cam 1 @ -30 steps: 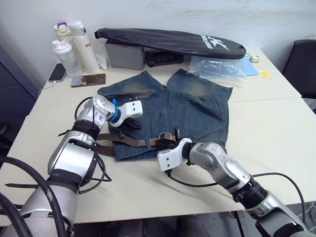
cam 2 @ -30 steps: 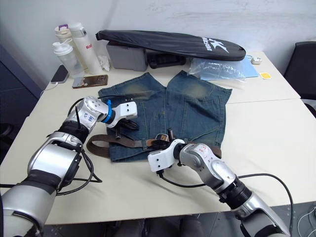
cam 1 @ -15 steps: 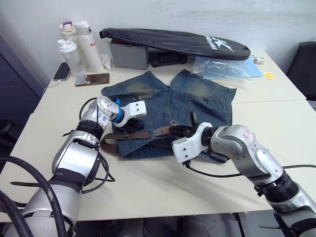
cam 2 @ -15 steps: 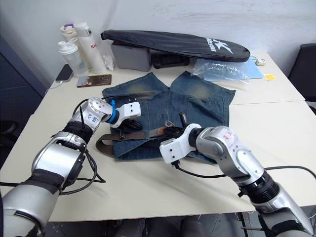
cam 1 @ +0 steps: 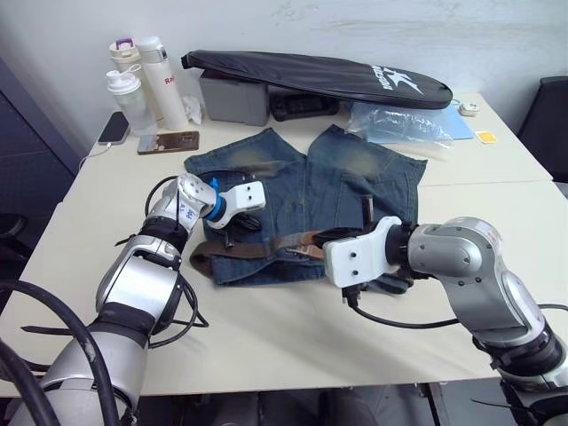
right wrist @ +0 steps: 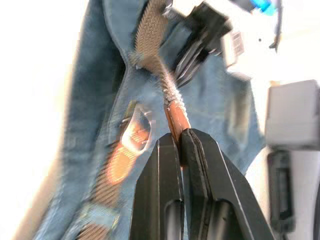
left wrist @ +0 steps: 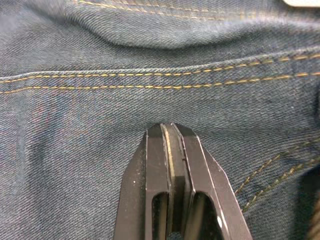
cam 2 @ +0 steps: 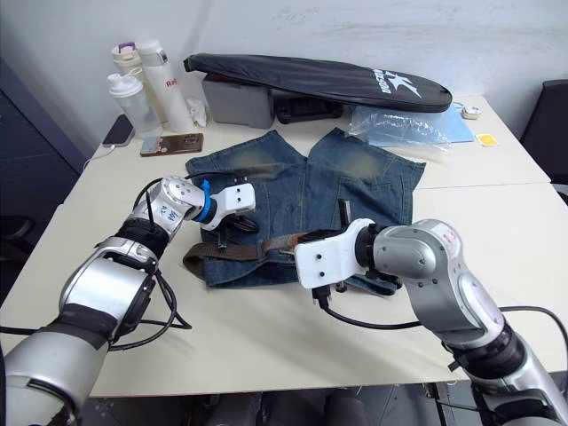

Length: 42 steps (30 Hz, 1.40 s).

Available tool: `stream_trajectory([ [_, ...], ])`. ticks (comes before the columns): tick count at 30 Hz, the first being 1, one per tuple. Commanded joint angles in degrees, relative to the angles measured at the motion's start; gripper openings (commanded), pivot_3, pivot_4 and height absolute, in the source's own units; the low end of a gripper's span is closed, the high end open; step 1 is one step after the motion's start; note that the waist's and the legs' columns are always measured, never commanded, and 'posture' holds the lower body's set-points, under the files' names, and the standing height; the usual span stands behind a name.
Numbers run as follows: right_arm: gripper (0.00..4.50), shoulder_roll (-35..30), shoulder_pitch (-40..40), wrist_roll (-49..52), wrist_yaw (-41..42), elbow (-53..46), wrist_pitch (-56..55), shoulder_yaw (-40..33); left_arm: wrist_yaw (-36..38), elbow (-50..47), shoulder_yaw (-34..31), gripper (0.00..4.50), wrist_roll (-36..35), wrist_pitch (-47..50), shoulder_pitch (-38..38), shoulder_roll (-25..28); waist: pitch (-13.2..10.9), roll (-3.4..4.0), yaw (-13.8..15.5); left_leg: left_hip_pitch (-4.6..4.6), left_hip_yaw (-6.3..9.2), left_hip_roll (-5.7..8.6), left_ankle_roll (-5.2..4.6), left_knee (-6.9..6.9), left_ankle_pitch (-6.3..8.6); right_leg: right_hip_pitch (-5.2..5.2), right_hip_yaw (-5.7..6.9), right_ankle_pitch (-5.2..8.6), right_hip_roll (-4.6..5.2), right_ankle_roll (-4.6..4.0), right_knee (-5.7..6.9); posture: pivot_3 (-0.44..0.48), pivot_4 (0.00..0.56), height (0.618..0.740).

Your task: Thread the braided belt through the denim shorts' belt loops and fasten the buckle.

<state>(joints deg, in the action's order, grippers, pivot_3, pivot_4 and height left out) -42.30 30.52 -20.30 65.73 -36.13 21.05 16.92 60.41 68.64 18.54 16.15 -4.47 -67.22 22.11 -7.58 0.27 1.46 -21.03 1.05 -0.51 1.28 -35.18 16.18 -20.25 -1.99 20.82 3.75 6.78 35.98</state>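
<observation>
Right gripper (right wrist: 181, 137) jaws pinching brown braided belt (right wrist: 171, 102) tip; left gripper (left wrist: 171, 131) jaws closed, pressing on faded blue shorts (cam 1: 355, 182). Belt lying along waistband, silver buckle (right wrist: 137, 131) resting beside.

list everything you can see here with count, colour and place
denim shorts: 1, faded blue, table centre
braided belt: 1, dark brown, along the waistband
buckle: 1, silver, on the belt
bottles: 3, white and clear, far left corner
phones: 2, by the bottles
long bag: 1, black, far edge
grey box: 1, under the bag
plastic bag: 1, clear, far right
table: 1, cream
left gripper: shut, on the shorts
right gripper: shut on the belt end
</observation>
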Motion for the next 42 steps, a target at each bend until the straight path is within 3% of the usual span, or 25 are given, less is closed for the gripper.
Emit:
stream_trajectory([
  [1, 0.02, 0.1, -0.6, 1.6, 0.4, -4.4, 5.8, -1.5, -1.3, 1.8, 0.9, 0.0, 1.7, 0.2, 0.6, -0.8, 0.0, 0.0, 0.0, 0.0, 0.0, 0.0, 0.0, 0.0, 0.0, 0.01, 0.0, 0.0, 0.0, 0.0, -0.01, 0.0, 0.15, 0.74],
  [12, 0.02, -8.8, 1.1, -3.2, -5.2, 1.7, -5.9, -6.0, -1.3, 1.9, 0.9, 0.0, 1.7, -0.1, 0.5, -1.2, 0.0, 0.02, 0.2, 0.0, 0.02, 0.15, -0.01, -0.01, 0.01, 0.05, 0.04, 0.0, 0.1, 0.01, -0.02, 0.0, 0.15, 0.74],
  [20, 0.02, -16.2, 1.4, 3.8, -6.6, 10.5, -18.6, -15.8, -1.2, 1.9, 0.8, 0.0, 1.7, -0.3, 0.8, -0.8, 0.0, 0.01, 0.1, 0.01, 0.02, 0.42, -0.13, 0.04, -0.08, 0.09, 0.05, -0.03, 0.38, 0.07, -0.03, 0.0, 0.15, 0.74],
  [25, 0.02, -19.2, -2.1, 14.7, -1.2, 11.5, -19.9, -21.7, -1.1, 1.7, 0.6, 0.0, 1.6, -0.1, 1.2, -0.4, 0.0, -0.01, 0.0, -0.01, 0.02, 0.46, -0.15, 0.05, -0.09, 0.11, 0.07, -0.04, 0.43, 0.08, -0.05, 0.0, 0.15, 0.74],
  [35, 0.02, -19.6, -0.4, 17.6, -1.8, 12.9, -21.0, -19.6, -1.4, 1.1, -0.9, 0.0, 0.3, 0.4, 1.4, 0.4, 0.0, 0.0, -0.1, 0.0, -0.02, 0.45, -0.17, 0.05, -0.09, 0.09, 0.04, -0.08, 0.48, 0.17, -0.1, 0.0, 0.15, 0.74],
  [38, 0.0, -19.3, 0.8, 17.5, -2.2, 13.5, -21.4, -18.7, 1.4, 0.3, -2.2, 0.89, -1.0, 0.8, 1.1, 1.4, 0.0, 0.0, -0.2, 0.0, -0.02, 0.45, -0.17, 0.05, -0.09, 0.08, 0.04, -0.08, 0.48, 0.17, -0.09, 0.0, 0.15, 0.74],
  [42, 0.0, -18.8, 2.6, 17.7, -2.3, 14.1, -21.0, -17.4, 6.0, -3.2, -5.1, 2.6, -4.1, 0.3, 0.9, 3.8, 0.0, -0.01, -0.4, -0.07, -0.08, 0.43, -0.15, 0.05, -0.1, -0.08, 0.02, -0.08, 0.48, 0.17, -0.09, 0.0, 0.15, 0.74],
])
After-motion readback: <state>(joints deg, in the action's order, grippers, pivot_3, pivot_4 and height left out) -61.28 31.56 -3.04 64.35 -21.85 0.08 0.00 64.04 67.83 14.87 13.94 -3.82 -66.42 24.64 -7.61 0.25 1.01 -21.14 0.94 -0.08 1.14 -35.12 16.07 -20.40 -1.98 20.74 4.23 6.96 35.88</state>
